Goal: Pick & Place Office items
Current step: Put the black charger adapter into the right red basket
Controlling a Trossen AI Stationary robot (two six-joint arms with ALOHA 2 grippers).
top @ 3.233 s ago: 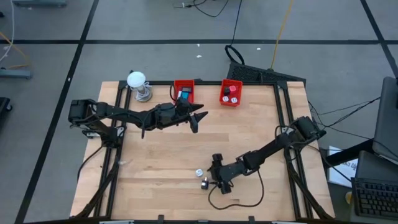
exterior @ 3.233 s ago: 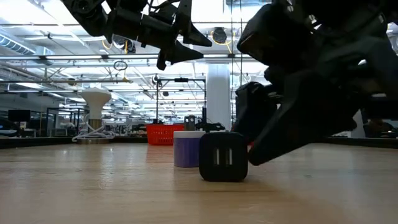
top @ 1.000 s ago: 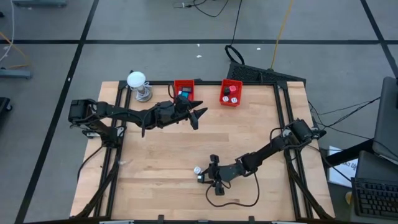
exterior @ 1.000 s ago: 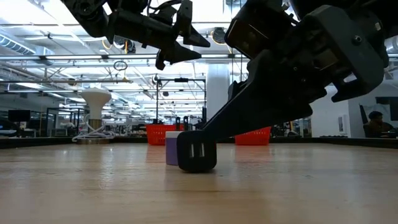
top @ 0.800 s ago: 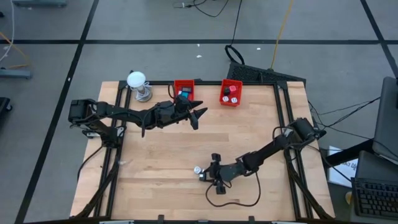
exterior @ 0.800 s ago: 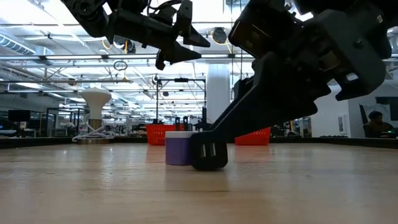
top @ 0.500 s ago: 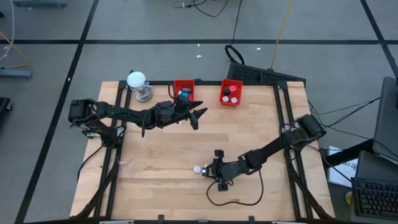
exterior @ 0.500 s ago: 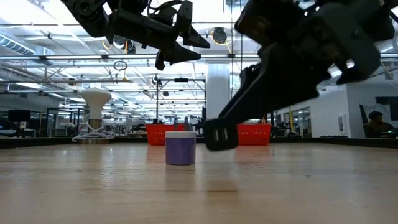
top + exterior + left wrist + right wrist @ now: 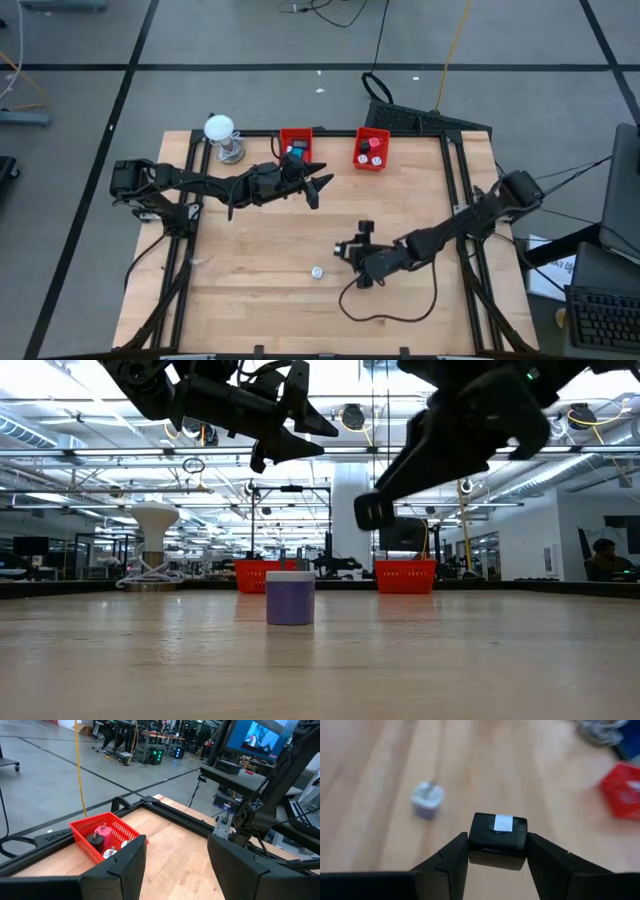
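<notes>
My right gripper [image 9: 350, 250] is shut on a small black cube [image 9: 497, 835], held well above the wood in the low view [image 9: 374, 510]. A pale blue-violet piece with a white top [image 9: 317, 271] [image 9: 290, 598] [image 9: 426, 800] stands by its base on the table, left of and nearer than the cube. My left gripper [image 9: 318, 185] [image 9: 175, 855] hovers open above the table near the left red bin [image 9: 296, 146], touching nothing. Both red bins hold small pieces. My right gripper pinches the black cube between its two fingers, one on each opposite side face [image 9: 472, 837], the white-labelled face [image 9: 503, 823] turned to the wrist camera. The fingers [image 9: 440, 455] slant down from the table's right. Only their free ends hold the cube [image 9: 374, 510], lifted clear.
The right red bin [image 9: 372, 148] [image 9: 100, 837] and the left one sit at the far edge. A white ball on a metal stand [image 9: 220, 135] stands at the far left corner. A dark cable loop [image 9: 385, 312] lies on the table under my right arm. A black frame [image 9: 455, 180] borders the table.
My right gripper, shut on the black cube, has risen and moved toward the table's right and far edges. The cube, which stood on the table beside the pale piece, is now lifted clear. The pale piece stays in place.
</notes>
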